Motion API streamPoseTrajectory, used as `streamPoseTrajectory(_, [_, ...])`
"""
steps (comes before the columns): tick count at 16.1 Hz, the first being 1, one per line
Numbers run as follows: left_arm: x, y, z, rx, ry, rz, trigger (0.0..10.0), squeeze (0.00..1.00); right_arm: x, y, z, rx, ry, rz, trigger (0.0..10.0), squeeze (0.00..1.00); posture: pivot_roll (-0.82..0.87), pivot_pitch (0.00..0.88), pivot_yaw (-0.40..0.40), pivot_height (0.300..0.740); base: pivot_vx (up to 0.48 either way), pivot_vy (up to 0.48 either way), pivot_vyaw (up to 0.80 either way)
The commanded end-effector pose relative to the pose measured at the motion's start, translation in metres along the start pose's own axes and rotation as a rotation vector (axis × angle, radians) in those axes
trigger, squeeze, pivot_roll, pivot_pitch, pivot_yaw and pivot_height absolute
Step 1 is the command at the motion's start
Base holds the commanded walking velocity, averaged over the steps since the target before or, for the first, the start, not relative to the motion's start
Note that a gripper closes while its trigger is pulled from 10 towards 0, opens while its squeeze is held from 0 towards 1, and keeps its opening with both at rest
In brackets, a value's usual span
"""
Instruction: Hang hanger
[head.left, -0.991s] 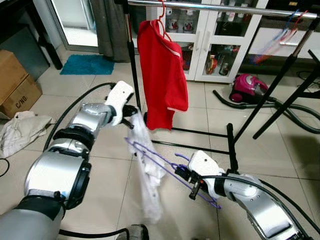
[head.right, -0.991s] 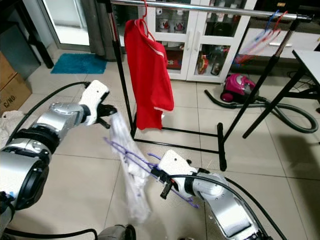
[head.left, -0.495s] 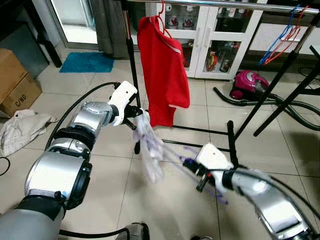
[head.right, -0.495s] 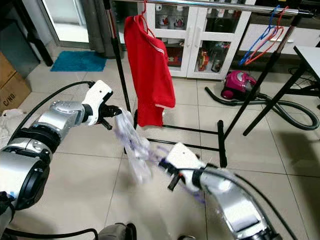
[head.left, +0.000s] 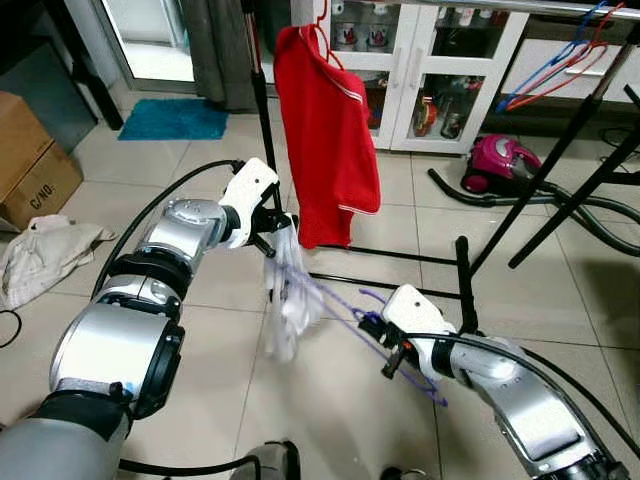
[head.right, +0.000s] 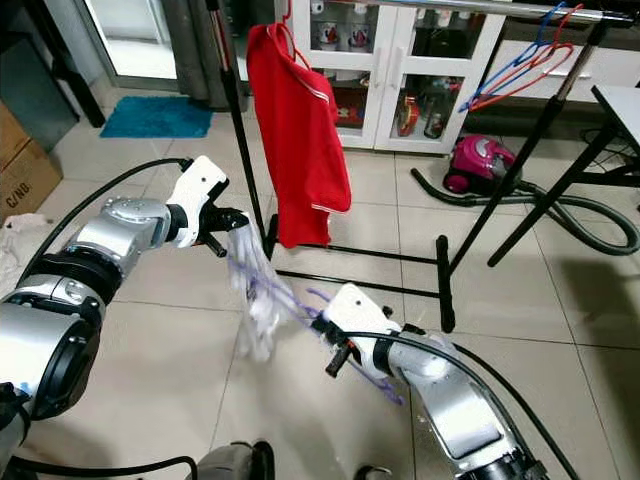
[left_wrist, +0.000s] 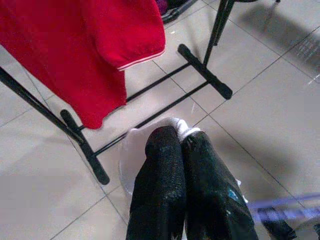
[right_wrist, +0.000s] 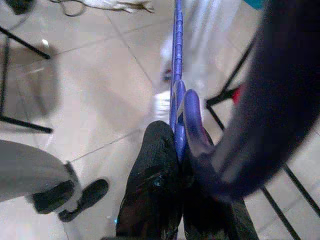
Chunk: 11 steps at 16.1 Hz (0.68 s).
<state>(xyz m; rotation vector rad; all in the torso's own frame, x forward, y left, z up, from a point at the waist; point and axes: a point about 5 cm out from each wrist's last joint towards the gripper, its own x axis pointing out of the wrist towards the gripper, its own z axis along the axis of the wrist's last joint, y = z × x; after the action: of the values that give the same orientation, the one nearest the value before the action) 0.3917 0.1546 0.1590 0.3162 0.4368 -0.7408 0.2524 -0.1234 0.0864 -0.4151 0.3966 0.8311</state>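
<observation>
Left gripper (head.left: 272, 226) pinching white garment (head.left: 285, 300), right gripper (head.left: 385, 352) clamping purple hanger (head.left: 330, 300); garment now held at about the same height, hanger partly in front of it.

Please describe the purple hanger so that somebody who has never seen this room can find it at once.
Start at the black clothes rack where the red shirt hangs; on the tiled floor side in front of it, the two silver arms meet. The purple hanger runs between them, gripped by the right gripper and partly in front of the white garment held by the left gripper. The other hangers, red and blue, hang up on the rail.
</observation>
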Motion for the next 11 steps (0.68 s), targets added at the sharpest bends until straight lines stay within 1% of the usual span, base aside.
streamPoseTrajectory(1, [-0.002, 0.002, 0.012, 0.016, -0.035, -0.004, 10.0, 0.0, -0.001, -0.008, 0.0, -0.002, 0.012, -0.049, 10.0, 0.0, 0.1, 0.127, 0.056, 0.74, 0.0, 0.0, 0.0])
streamPoseTrajectory(2, [-0.004, 0.003, 0.011, 0.016, -0.035, -0.003, 10.0, 0.0, -0.007, -0.014, -0.002, 0.004, 0.024, -0.078, 10.0, 0.0, 0.1, 0.123, 0.057, 0.74, 0.0, 0.0, 0.0])
streamPoseTrajectory(3, [-0.004, 0.004, 0.011, 0.016, -0.035, -0.003, 10.0, 0.0, -0.007, -0.015, -0.002, 0.004, 0.025, -0.08, 10.0, 0.0, 0.1, 0.123, 0.057, 0.74, 0.0, 0.0, 0.0])
streamPoseTrajectory(4, [-0.005, 0.005, 0.011, 0.015, -0.036, 0.01, 10.0, 0.0, -0.014, -0.016, -0.002, 0.0, 0.025, -0.065, 10.0, 0.0, 0.1, 0.117, 0.056, 0.74, 0.0, 0.0, 0.0])
streamPoseTrajectory(5, [-0.006, 0.006, 0.011, 0.011, -0.039, 0.015, 10.0, 0.0, -0.02, -0.016, -0.003, -0.007, 0.029, -0.039, 10.0, 0.0, 0.1, 0.113, 0.054, 0.74, 0.0, 0.0, 0.0])
streamPoseTrajectory(6, [-0.006, 0.006, 0.011, 0.009, -0.041, 0.015, 10.0, 0.0, -0.022, -0.016, -0.004, -0.01, 0.031, -0.028, 10.0, 0.0, 0.1, 0.113, 0.054, 0.74, 0.0, 0.0, 0.0])
streamPoseTrajectory(8, [-0.004, 0.004, 0.014, 0.001, -0.055, 0.004, 10.0, 0.0, -0.029, -0.009, -0.008, -0.019, 0.045, 0.046, 10.0, 0.0, 0.1, 0.113, 0.054, 0.74, 0.0, 0.0, 0.0])
streamPoseTrajectory(11, [-0.001, -0.001, 0.019, -0.017, -0.079, -0.022, 10.0, 0.0, -0.024, -0.008, -0.012, -0.01, 0.063, 0.037, 10.0, 0.0, 0.1, 0.097, 0.046, 0.74, 0.0, 0.0, 0.0])
